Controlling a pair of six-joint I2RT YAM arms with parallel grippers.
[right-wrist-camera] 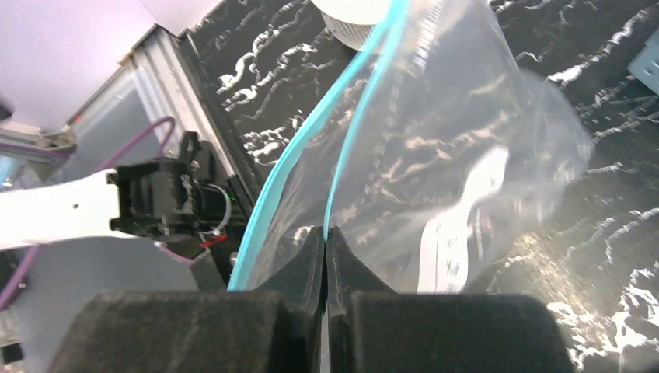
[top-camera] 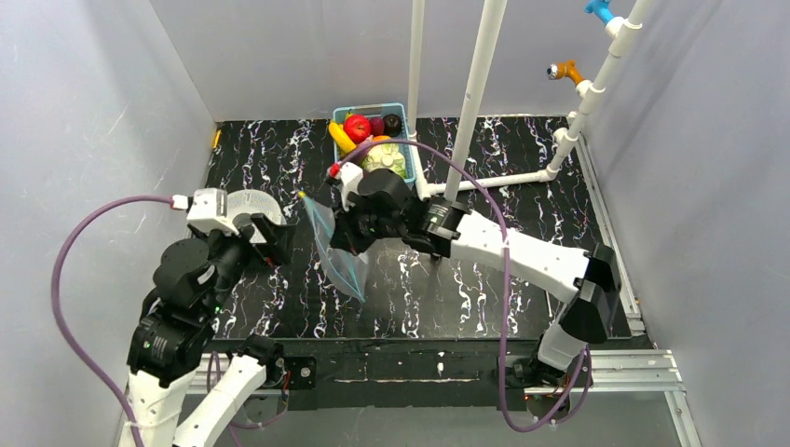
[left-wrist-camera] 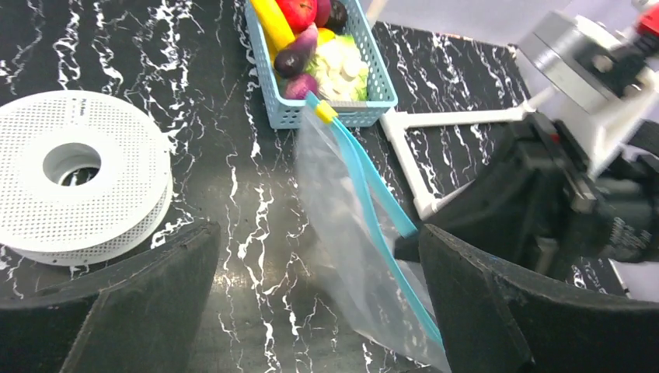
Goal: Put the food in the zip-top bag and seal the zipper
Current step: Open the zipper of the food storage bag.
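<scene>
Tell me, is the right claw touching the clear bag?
Touching. The right wrist view shows the right gripper shut on the zipper of the zip-top bag.

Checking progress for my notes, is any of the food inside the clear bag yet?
No, the zip-top bag is empty in the right gripper, and the banana and apple sit in the blue basket.

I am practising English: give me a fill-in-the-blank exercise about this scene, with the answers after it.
The right fingers pinch the blue zipper of the clear ____.
The left fingers stand wide ____, holding nothing.
The banana and the apple lie in the blue ____.
Answers: bag, open, basket.
</scene>
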